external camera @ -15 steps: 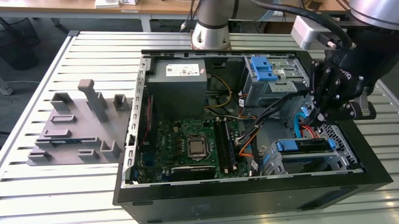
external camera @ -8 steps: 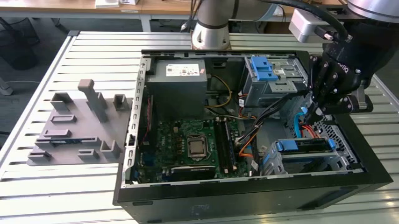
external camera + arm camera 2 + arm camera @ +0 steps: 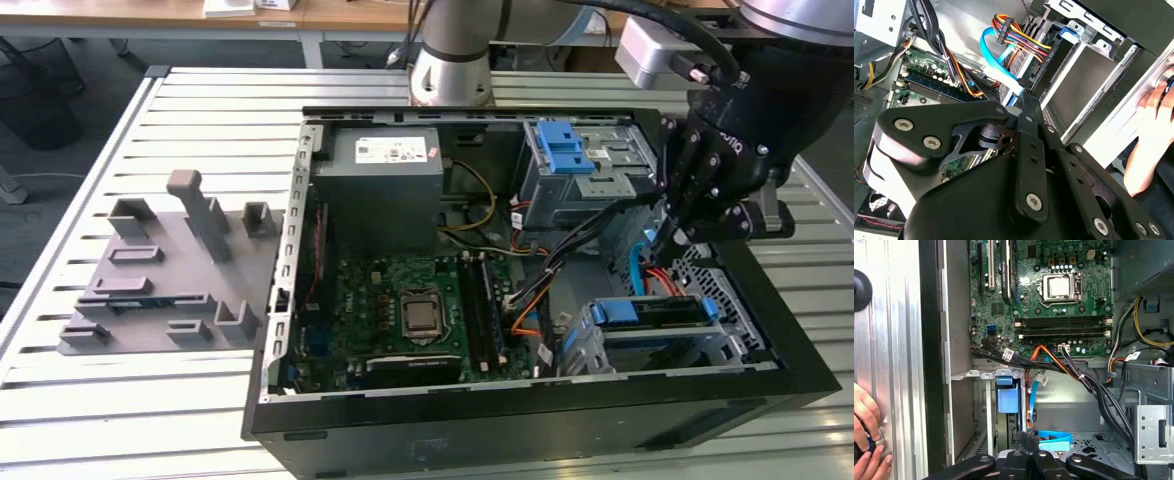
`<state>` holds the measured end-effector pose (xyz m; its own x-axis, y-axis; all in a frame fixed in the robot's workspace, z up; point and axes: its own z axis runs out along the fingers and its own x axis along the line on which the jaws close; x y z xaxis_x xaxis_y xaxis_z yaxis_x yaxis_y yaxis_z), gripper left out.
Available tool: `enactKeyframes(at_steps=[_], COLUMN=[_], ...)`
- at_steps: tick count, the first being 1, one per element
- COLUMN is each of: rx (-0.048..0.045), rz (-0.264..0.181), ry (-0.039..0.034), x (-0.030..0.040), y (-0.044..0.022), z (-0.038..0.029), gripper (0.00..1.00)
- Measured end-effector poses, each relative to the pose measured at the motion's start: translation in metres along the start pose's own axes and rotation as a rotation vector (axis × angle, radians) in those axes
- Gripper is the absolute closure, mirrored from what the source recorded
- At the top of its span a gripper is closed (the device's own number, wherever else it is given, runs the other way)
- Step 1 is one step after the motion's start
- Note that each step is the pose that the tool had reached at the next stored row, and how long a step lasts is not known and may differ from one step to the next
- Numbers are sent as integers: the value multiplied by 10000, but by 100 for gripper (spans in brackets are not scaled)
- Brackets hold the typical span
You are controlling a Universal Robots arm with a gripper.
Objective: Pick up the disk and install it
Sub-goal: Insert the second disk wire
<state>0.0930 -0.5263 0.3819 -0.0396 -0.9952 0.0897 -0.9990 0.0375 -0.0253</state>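
Late in the job, with the disk (image 3: pixel 651 312) lying in its cage (image 3: pixel 731 338).

Looks mostly done: appears slid into the bay by its blue carrier, though hard to tell whether pushed fully home, so perhaps lacking only final seating. Shows the end effector (image 3: pixel 675 240) clenched with nothing visibly gripped, down inside the case (image 3: pixel 534 420). Puts the disk (image 3: pixel 1006 399) just beyond the fingertips and apart from them, with a blue cable (image 3: pixel 1055 440) right beside the tips.
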Motion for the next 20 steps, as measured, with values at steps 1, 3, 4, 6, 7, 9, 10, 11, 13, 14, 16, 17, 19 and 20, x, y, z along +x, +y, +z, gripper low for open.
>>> enactKeyframes(at_steps=[1, 3, 4, 6, 7, 9, 10, 11, 13, 14, 16, 17, 19, 20], rx=[0, 0, 1, 1, 1, 1, 1, 1, 1, 2, 2, 2, 2, 2], rz=[0, 1, 0, 0, 0, 0, 0, -1, 0, 0, 0, 0, 0, -1], ry=[3, 13, 20, 23, 23, 23, 23, 27, 36, 39, 42, 42, 45, 49], x=[-3, -15, -23, -39, -44, -49, -51, -53, -57, -59, -62, -63, -65, -66], y=[0, 3, 3, 4, 4, 5, 5, 5, 6, 6, 7, 7, 8, 8], z=[0, -1, -2, 0, 4, 16, 25, 34, 58, 70, 95, 107, 128, 138], gripper=[89, 83, 83, 82, 82, 75, 75, 75, 75, 75, 75, 75, 75, 75])
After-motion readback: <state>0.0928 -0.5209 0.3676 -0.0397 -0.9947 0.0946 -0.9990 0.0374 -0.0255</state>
